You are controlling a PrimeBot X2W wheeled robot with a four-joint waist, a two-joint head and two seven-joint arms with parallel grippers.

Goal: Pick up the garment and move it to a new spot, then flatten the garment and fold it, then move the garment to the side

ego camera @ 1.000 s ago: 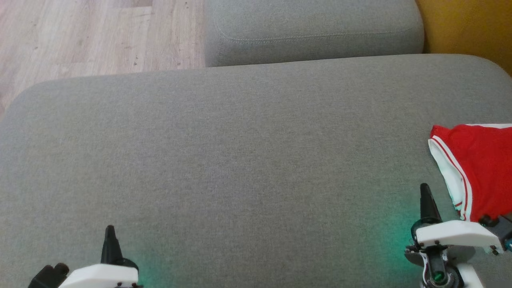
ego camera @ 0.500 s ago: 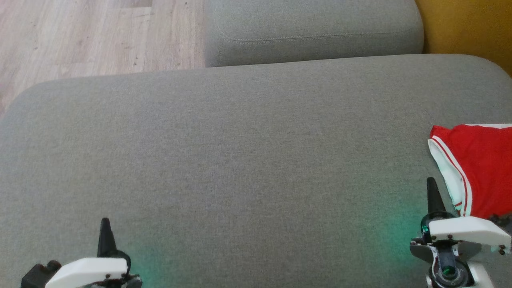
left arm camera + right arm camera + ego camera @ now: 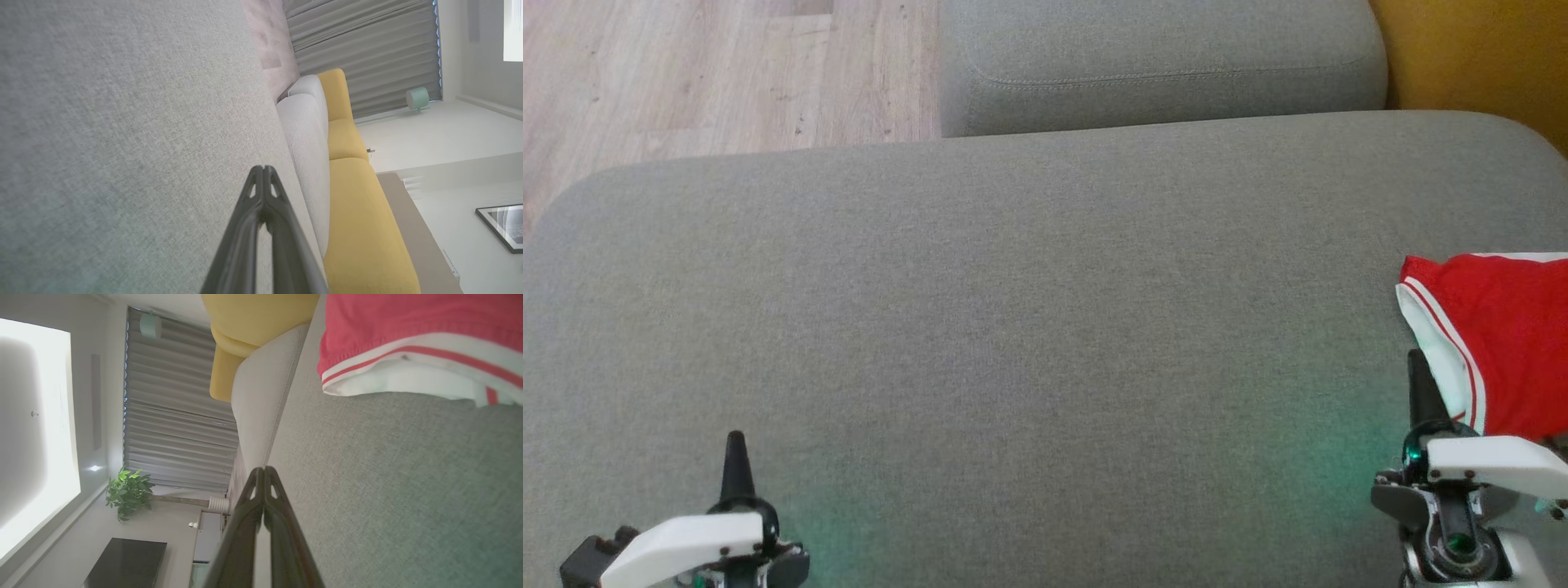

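Lying at the cushion's [image 3: 1013, 286] right edge in the head view, the red, white-trimmed garment [image 3: 1511, 335] is just beside the right hand [image 3: 1419, 374], far from the left hand [image 3: 736, 447]. Wrist views show both hands pinched closed, empty. Folded aside already, or untouched: unclear.

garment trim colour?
White with red stripes, edging the red fabric garment; clearest in the right wrist view.
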